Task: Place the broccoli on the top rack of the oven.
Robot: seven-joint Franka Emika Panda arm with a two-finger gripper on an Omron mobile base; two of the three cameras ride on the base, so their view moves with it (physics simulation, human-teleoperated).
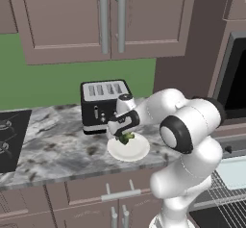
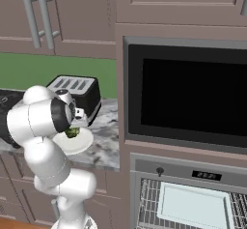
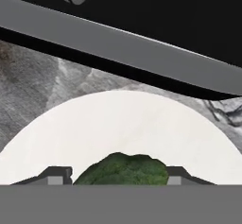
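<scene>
The two-finger tool (image 1: 126, 134) of the white arm is seen lowered over the round white plate (image 1: 137, 151) on the grey marbled counter (image 1: 57, 150), just in front of the black and silver toaster (image 1: 103, 104). In the hand view the small green broccoli floret (image 3: 124, 170) sits between the two dark fingertips (image 3: 56, 175); the tool appears closed on it, though contact is judged rather than plainly seen. Whether the floret is clear of the plate cannot be told. The grasping step is judged to be in hand. The built-in oven (image 2: 193, 175) with its grey control strip stands open well to the right, its silvery wire top rack (image 2: 149, 196) exposed. A lift and a wide swing rightward and downward would next be called for.
</scene>
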